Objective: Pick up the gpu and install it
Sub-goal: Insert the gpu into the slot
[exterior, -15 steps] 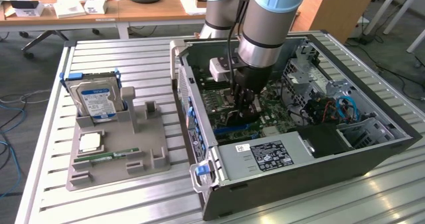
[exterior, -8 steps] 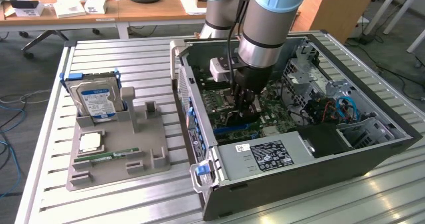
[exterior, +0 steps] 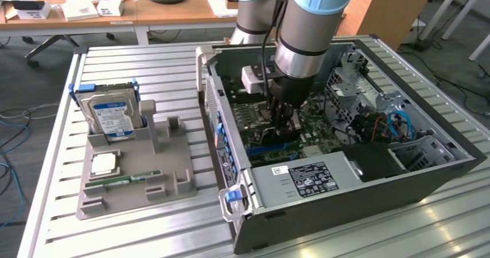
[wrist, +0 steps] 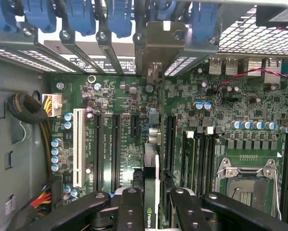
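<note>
Arm: we see the grey and pale-blue robot arm [exterior: 306, 17] reaching down into the open black computer case [exterior: 368, 183], which lies on its side on the slatted aluminium table [exterior: 137, 235].
Gripper: the black gripper [exterior: 282, 120] [wrist: 151, 204] hangs inside the case, over the green motherboard [wrist: 124, 106].
Gpu: the thin flat black gpu card [wrist: 150, 163] stands on edge between the long black expansion slots [wrist: 116, 144]. It sits just beside the motherboard surface, and we cannot tell whether its lower edge is seated.
Fingers: the two black fingers [wrist: 131, 209] are clenched on the gpu card, one on each face.
Bracket: the card's silvery metal bracket [wrist: 156, 43] sits against the rear wall of the case, in line with the row of blue plastic latches [wrist: 81, 17].
Socket: an empty metal-framed processor socket [wrist: 247, 178] lies near the card, apart from it.
Tray: on the exterior view's left, well apart from the case, a grey moulded tray [exterior: 164, 172] holds a boxy silver hard drive [exterior: 111, 117], a square processor chip [exterior: 105, 163] and a narrow green memory stick [exterior: 123, 179].
</note>
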{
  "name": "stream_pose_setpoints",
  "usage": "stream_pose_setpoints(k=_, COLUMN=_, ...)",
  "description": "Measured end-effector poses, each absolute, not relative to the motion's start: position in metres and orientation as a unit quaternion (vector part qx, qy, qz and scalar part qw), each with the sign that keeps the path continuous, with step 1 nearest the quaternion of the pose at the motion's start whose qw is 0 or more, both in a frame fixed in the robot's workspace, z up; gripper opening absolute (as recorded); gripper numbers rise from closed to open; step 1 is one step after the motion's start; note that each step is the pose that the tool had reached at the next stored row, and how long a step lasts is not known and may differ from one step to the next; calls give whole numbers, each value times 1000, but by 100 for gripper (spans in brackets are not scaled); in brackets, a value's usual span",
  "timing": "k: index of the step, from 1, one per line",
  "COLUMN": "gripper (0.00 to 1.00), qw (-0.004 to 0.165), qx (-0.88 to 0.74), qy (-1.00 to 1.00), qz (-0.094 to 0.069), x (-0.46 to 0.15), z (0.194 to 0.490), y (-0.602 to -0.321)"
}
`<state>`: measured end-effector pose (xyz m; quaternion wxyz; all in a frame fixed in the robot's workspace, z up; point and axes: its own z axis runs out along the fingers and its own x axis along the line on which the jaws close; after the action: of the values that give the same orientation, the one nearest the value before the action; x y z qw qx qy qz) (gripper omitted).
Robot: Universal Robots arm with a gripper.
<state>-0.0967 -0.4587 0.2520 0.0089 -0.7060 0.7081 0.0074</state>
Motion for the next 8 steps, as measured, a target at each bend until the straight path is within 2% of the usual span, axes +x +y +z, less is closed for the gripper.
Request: stream_pose_setpoints(k=8, gripper=26, qw=9, qx=-703, qy=711, qz=7, x=-97, z=255, y=-459)
